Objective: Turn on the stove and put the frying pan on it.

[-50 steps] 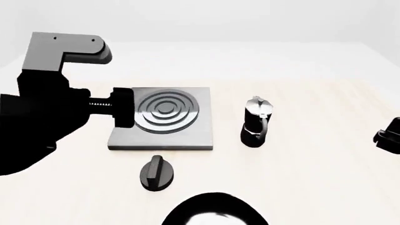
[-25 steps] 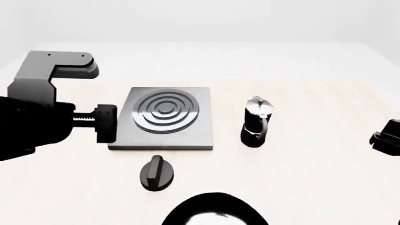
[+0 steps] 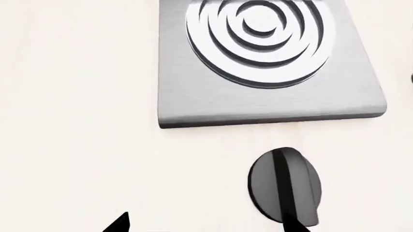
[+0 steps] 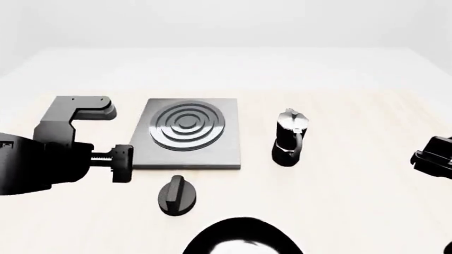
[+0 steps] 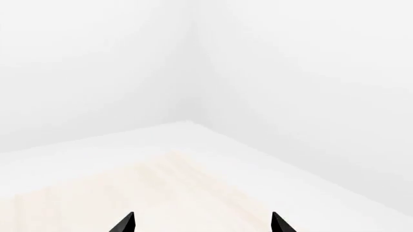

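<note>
— Beside the stove (image 4: 189, 136), what does each camera give you?

— Head view: the grey square hotplate with its ring burner lies flat on the pale table (image 4: 353, 201). Its black ridged knob (image 4: 177, 194) sits apart from it, just off the edge nearest the robot. The moka pot (image 4: 290, 137) stands upright off the stove's far side from the left gripper (image 4: 124, 163), which hangs beside the stove's near corner.

— And the left wrist camera?

— It adds the close look: the stove (image 3: 268, 58), the knob (image 3: 284, 187) clear of the plate, and two dark fingertips (image 3: 119, 223) spread wide, with nothing between them.

— The frying pan?

— Only the head view catches it: a glossy black curve (image 4: 244, 237) at the picture's bottom edge, nearer the robot than the knob. Handle out of view.

— Right gripper?

— The head view shows just a dark part (image 4: 432, 154), well beyond the moka pot from the stove. Its own camera shows fingertips (image 5: 125, 223) parted, empty, over bare table and white walls.
</note>
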Robot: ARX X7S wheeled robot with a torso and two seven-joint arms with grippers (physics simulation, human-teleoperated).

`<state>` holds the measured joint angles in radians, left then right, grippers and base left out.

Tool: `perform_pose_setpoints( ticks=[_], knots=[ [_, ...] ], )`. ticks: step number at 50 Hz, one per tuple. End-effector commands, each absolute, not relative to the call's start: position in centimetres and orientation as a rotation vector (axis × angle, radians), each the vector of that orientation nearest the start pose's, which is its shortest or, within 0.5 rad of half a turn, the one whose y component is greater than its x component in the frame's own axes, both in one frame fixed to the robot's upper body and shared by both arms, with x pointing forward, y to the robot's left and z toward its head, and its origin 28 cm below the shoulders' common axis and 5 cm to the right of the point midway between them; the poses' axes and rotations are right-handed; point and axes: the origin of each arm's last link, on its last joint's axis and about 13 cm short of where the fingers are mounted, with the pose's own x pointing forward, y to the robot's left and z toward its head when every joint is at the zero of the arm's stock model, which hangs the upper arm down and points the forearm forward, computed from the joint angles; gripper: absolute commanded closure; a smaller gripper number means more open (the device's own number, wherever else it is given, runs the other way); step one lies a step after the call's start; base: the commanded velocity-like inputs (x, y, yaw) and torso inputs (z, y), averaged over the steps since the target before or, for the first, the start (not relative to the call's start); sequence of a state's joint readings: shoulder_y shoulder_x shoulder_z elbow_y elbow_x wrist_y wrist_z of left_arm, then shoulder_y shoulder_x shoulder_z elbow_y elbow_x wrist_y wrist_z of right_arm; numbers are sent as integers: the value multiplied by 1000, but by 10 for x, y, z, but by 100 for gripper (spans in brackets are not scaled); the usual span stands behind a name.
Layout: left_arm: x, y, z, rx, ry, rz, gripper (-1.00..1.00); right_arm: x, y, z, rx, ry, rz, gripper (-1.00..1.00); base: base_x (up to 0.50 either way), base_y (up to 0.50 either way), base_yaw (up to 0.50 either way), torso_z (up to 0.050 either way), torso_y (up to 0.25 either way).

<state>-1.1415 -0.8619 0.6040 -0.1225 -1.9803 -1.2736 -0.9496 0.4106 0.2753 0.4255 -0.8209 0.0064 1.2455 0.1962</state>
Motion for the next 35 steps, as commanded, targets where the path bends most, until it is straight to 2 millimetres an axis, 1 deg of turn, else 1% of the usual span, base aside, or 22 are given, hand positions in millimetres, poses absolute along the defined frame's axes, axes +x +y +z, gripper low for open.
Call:
perform_pose_setpoints(
  ticks=[1,10,18,35],
  knots=[
    [271,305,229,-15,870,-128,-100,198,-208,194,-70,-50,-680,-100,0,0,0,0,0],
    [273,306,220,-25,885,-122,-100,198,-208,193,-68,-49,-676,-100,0,0,0,0,0],
    [278,301,205,-32,907,-136,-100,199,-208,191,-67,-44,-674,-100,0,0,0,0,0],
    [286,292,196,-45,903,-127,-100,198,-208,189,-61,-41,-670,-100,0,0,0,0,0]
  ],
)
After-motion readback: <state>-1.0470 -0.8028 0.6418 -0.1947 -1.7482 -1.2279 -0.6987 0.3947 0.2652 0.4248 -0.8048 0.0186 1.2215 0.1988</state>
